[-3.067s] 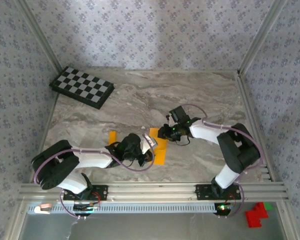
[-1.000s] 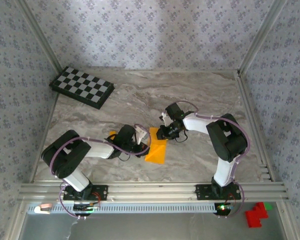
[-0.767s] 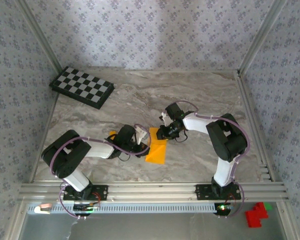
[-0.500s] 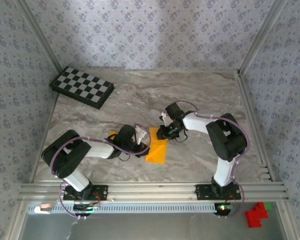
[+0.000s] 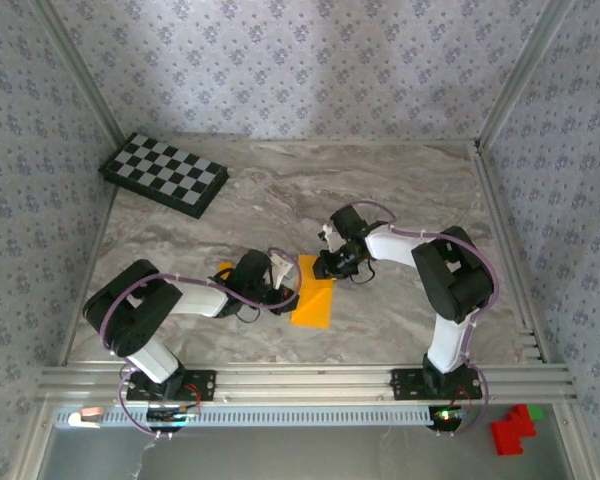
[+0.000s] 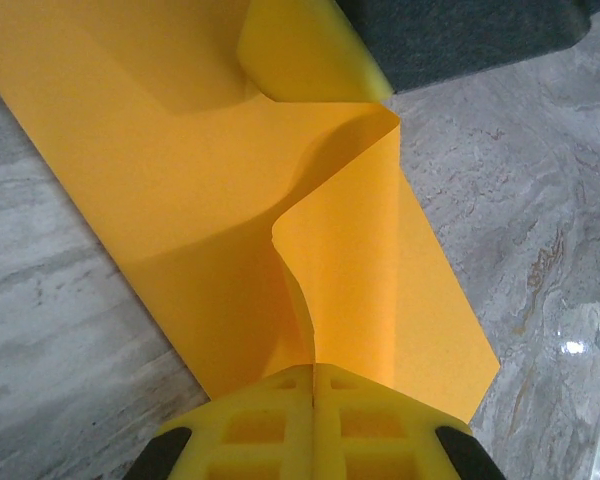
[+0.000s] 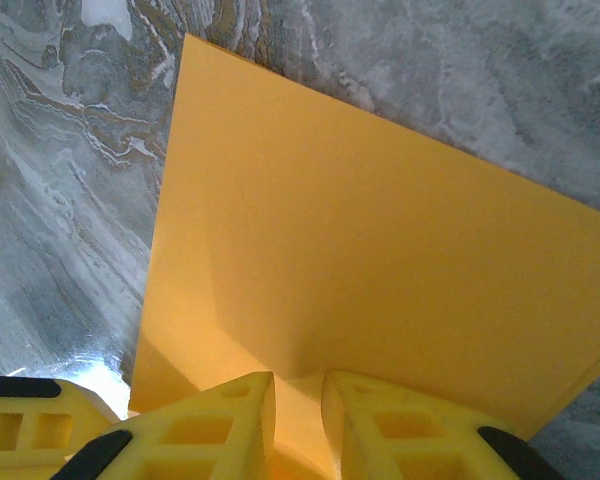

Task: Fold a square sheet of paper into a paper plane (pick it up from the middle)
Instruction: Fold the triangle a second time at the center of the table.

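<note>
The square sheet of paper lies orange-yellow on the marble table, partly folded, with one layer curling up. My left gripper is at its left edge, and its yellow fingers are shut on a raised edge of the sheet. My right gripper sits at the sheet's far end. Its jaws stand narrowly apart, open over the paper, with nothing pinched between them. In the left wrist view, the right gripper's yellow finger rests on the paper's far part.
A small orange block lies just behind the left arm. A black-and-white checkered board sits at the far left corner. Red blocks lie outside the frame rail at the near right. Patterned walls close in three sides.
Over three seconds the left gripper has moved lower and left to the sheet's left edge, and the sheet shows wider. In the last second nothing has visibly moved.
</note>
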Controlling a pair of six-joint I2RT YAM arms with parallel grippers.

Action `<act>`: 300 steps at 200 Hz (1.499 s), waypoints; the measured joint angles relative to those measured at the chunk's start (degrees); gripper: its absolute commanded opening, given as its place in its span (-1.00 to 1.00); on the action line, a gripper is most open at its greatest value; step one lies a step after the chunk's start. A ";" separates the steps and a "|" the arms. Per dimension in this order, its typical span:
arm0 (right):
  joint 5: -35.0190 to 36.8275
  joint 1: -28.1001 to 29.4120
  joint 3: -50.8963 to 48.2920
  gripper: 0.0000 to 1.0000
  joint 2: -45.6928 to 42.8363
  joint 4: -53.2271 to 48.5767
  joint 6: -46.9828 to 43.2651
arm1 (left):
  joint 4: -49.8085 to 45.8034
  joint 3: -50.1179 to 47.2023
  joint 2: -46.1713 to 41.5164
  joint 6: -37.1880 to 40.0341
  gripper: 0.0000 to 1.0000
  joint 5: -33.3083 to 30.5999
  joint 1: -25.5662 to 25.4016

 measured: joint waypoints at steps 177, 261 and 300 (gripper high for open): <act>-0.04 0.00 0.11 -0.48 0.07 -0.11 0.00 | 0.22 0.02 0.98 -1.11 -0.99 -0.22 -0.04; -0.22 0.04 1.14 -0.41 0.07 -1.46 0.02 | -2.16 1.27 1.07 -1.11 -1.00 -1.70 -0.81; -0.46 -0.24 1.55 -0.40 -0.02 -2.40 0.02 | -3.28 1.97 1.14 -1.33 -1.00 -2.95 -1.46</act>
